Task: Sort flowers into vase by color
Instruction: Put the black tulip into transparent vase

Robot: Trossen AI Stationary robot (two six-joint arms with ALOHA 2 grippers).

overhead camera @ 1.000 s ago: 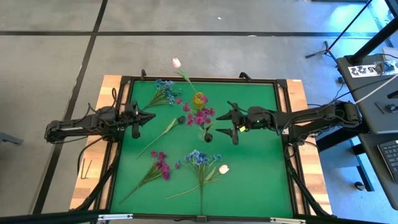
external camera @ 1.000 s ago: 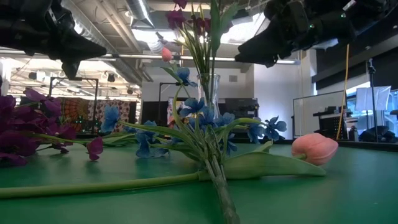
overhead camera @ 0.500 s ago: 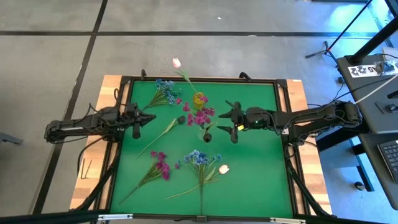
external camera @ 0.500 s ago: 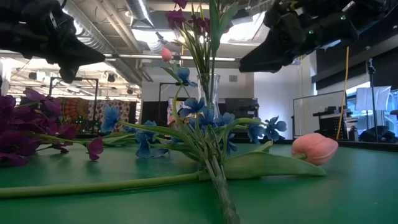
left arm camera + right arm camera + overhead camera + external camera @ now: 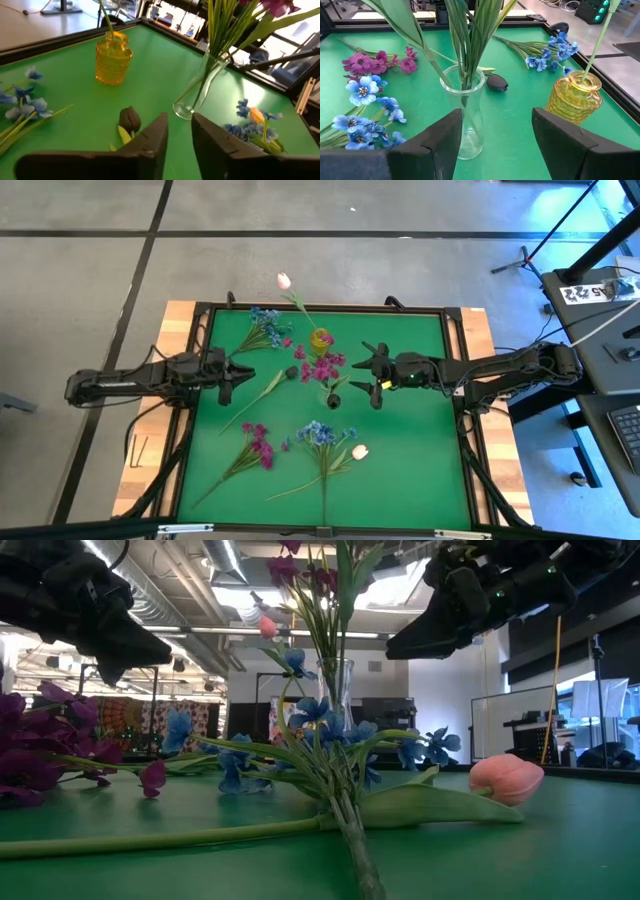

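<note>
So the clear glass vase (image 5: 334, 395) sits about mid-mat on the green felt table (image 5: 420, 470), already stuffed with green stems and a magenta clustered spray (image 5: 321, 367) on top. I'll use it as the anchor for everything else.

The right gripper (image 5: 369, 379) hangs just beside the vase on its right, fingers (image 5: 570, 145) spread wide with nothing between them. In its wrist view the glass stands right in front of the gap. The left gripper (image 5: 238, 373) hovers well off to the vase's left; its two fingers (image 5: 150, 145) sit a narrow slot apart and hold nothing.

Between that left gripper and the vase lies a dark-headed stem (image 5: 291, 372), its dark bud (image 5: 130, 118) flat on the felt close to the glass. Just behind the vase is a ribbed yellow glass vase (image 5: 320, 340) holding one white-pink tulip bud (image 5: 284, 280) that leans out past the table's far edge.

Farther back-left of the clear vase: a blue clustered spray (image 5: 265, 320). In front of it: another blue spray (image 5: 320, 434) with a pink tulip (image 5: 359, 451) beside it, and front-left a second magenta spray (image 5: 258, 445), all lying flat.
</note>
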